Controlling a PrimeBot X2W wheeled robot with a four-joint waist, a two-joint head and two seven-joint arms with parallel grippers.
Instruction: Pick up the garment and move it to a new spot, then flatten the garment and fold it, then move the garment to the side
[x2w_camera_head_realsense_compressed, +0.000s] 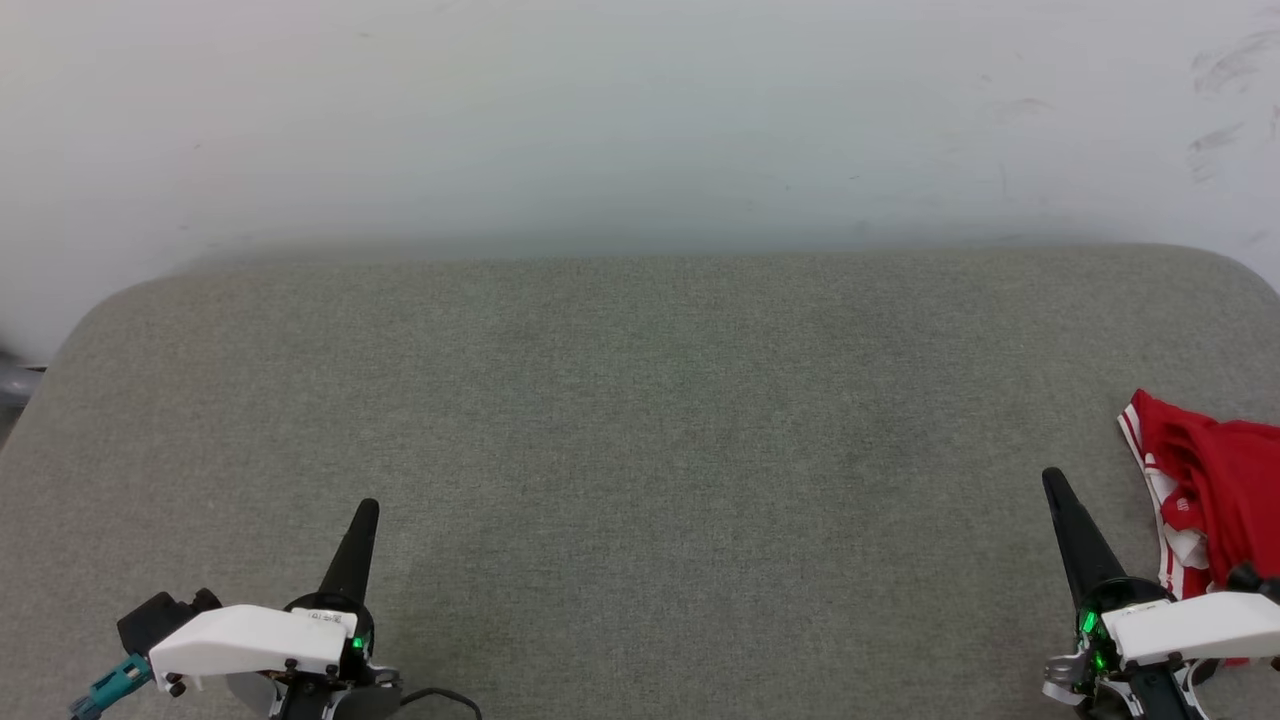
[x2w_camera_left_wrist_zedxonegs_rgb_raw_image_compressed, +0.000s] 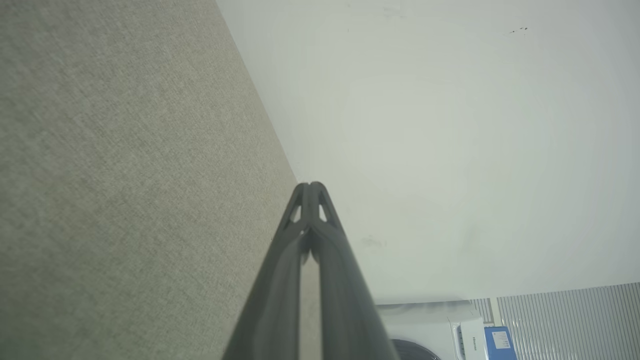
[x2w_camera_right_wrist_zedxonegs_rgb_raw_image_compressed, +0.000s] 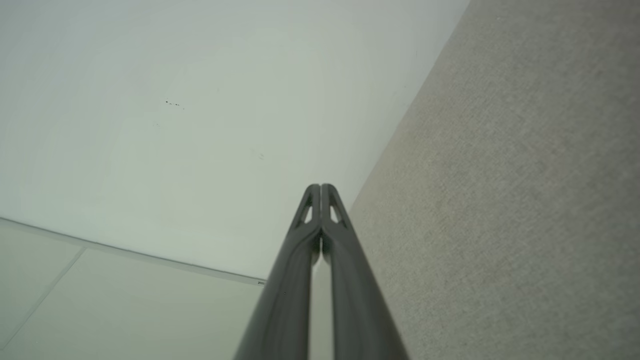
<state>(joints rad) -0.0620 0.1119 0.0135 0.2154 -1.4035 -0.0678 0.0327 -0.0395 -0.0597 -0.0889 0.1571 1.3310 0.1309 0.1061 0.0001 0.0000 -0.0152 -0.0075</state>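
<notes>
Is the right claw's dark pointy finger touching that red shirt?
Apart. In the head view, grey cushion shows between the fingers of the right gripper and the garment.

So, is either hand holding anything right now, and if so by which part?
Nothing is held. The left hand and right hand are both shut and empty. The garment lies bunched on the grey surface beside the right hand, ungripped.
</notes>
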